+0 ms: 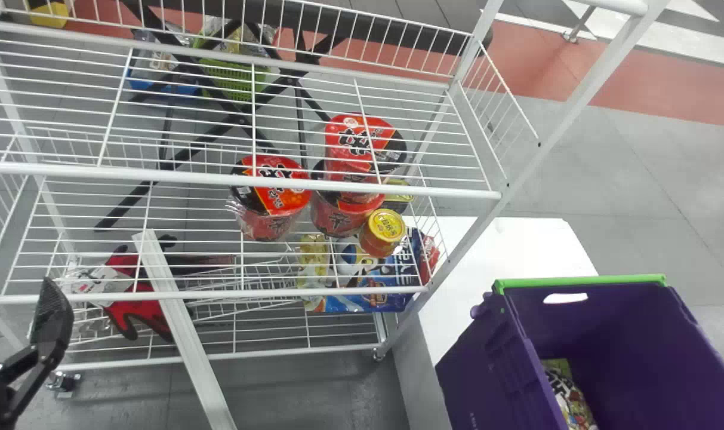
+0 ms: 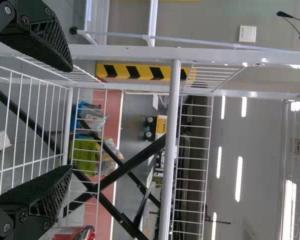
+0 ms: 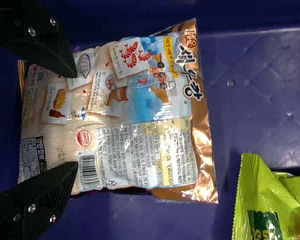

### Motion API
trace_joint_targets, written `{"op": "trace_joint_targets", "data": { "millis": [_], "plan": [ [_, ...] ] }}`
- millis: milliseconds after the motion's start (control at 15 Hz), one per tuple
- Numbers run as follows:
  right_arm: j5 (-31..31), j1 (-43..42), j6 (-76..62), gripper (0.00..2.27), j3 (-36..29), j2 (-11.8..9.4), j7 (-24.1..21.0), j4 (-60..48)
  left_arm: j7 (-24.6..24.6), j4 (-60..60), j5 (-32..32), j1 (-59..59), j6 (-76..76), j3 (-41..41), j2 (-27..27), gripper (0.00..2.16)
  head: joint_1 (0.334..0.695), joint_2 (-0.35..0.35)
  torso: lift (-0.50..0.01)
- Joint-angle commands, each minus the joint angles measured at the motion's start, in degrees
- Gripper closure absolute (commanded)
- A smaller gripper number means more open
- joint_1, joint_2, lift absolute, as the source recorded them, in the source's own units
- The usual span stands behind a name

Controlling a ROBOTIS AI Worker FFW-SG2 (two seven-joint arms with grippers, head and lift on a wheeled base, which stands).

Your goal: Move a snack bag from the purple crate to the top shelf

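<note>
the snack bag [image 3: 140, 110] lies back side up in the purple crate [image 1: 487, 364], its gold edge shining and its printed panel and barcode in plain sight. the right hand [image 3: 74, 119] is spread over it, one finger well apart from the other, both tips overlapping the bag in the right wrist view; whether they touch it i cannot tell. a bright green bag [image 3: 275, 200] sits near it in the crate.

the crate, with a green strip [image 1: 582, 279] along its rim, stands on a white surface [image 1: 517, 245] at the lower right of the head view. at the lower left is the left hand [image 1: 52, 310], its fingers spread too, with bits of the white wire rack [image 1: 338, 186] seen between them in the left wrist view.

the rack fills the left and middle of the frame. through the wires of its upper shelf, near the centre, show a red noodle cup [image 1: 272, 191] and, just beside it, two more, one stacked on the other [image 1: 362, 143], with a yellow-lidded jar [image 1: 385, 227] next to them. lower down are a blue package [image 1: 385, 286] and, towards the left, red gloves [image 1: 138, 310].
</note>
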Motion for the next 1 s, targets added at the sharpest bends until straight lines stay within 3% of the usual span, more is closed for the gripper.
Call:
{"op": "trace_joint_targets", "data": {
  "millis": [0,267,400,467,533,933],
  "plan": [
    [0.0,0.0,-0.2,0.27,0.3,0.0,0.1,-0.1,0.1,0.0,0.0,0.0,0.0,-0.2,0.0,0.13,0.695,-0.35,-0.45],
    [0.7,-0.1,0.0,0.35,1.3,-0.1,0.1,0.3,0.1,0.4,0.1,0.0,0.0,0.3,0.0,0.13,0.695,-0.35,-0.45],
    [1.4,-0.2,0.0,0.65,1.7,-0.1,0.4,0.6,0.1,0.4,0.2,0.0,0.0,0.3,0.0,0.13,0.695,-0.35,-0.45],
    [1.7,-0.2,0.0,1.08,1.7,-0.1,0.9,0.6,0.1,0.4,0.2,0.0,0.0,0.3,0.1,0.13,0.695,-0.35,-0.45],
    [2.1,-0.2,-0.5,1.82,1.7,-0.1,0.7,0.6,0.1,0.5,0.2,-0.1,0.0,0.3,0.0,0.13,0.695,-0.35,-0.45],
    [1.3,1.1,6.2,1.88,1.1,-0.1,1.3,-2.9,0.5,0.7,0.1,0.1,0.0,0.1,-0.1,0.13,0.695,-0.35,-0.45]
  ]
}}
